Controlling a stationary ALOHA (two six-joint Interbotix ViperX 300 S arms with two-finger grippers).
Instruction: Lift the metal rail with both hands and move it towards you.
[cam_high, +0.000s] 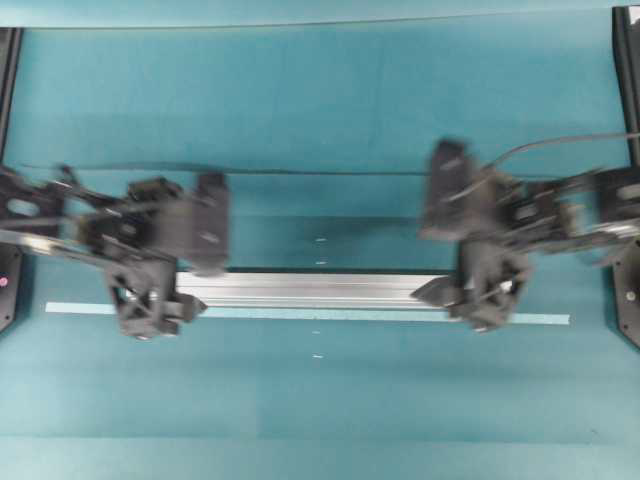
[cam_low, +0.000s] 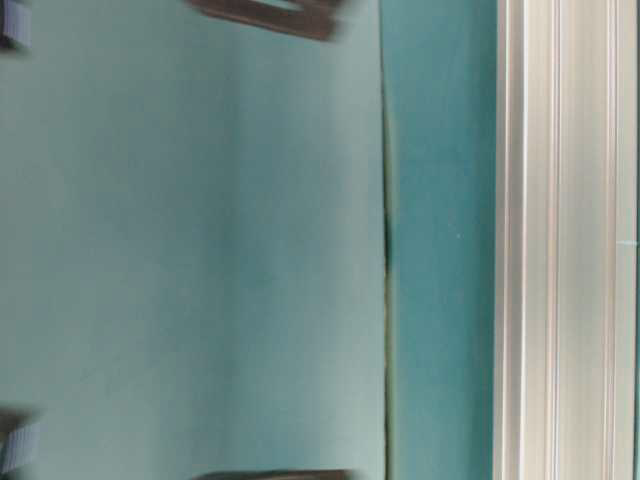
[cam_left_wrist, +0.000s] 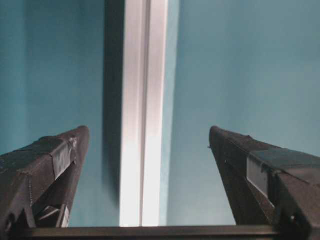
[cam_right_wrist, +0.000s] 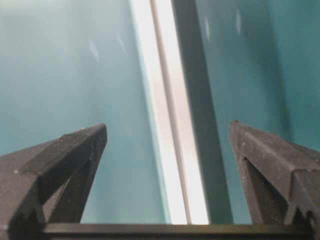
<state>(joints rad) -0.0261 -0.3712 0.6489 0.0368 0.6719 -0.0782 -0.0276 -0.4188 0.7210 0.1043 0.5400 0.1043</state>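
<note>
Left gripper: black, lattice-patterned triangular fingers, spread wide. Hangs over the left end of the metal rail in the overhead view. In the left wrist view its two fingertips stand well apart with the rail running between them, teal surface showing on both sides of the bar; no finger touches it.

Right gripper: same build, also spread wide. Sits over the rail's right end in the overhead view. In the right wrist view the fingertips flank the rail with clear teal margin on each side; no contact seen.

Metal rail: long silver aluminium extrusion with lengthwise grooves, lying flat across the middle of the table, its ends hidden beneath the two grippers. Table-level view shows its grooved face close up; whether it rests on the surface there cannot be told.

Pale-green tape strip: thin, flat, lying along the near edge of the rail, parallel and just beside it, reaching past both grippers at either end.

Teal table surface: broad bare band between tape strip and near edge; a second bare band beyond the rail.

Black frame posts: at the left and right borders, well apart from the rail.

Both arms blurred in the overhead view.
</note>
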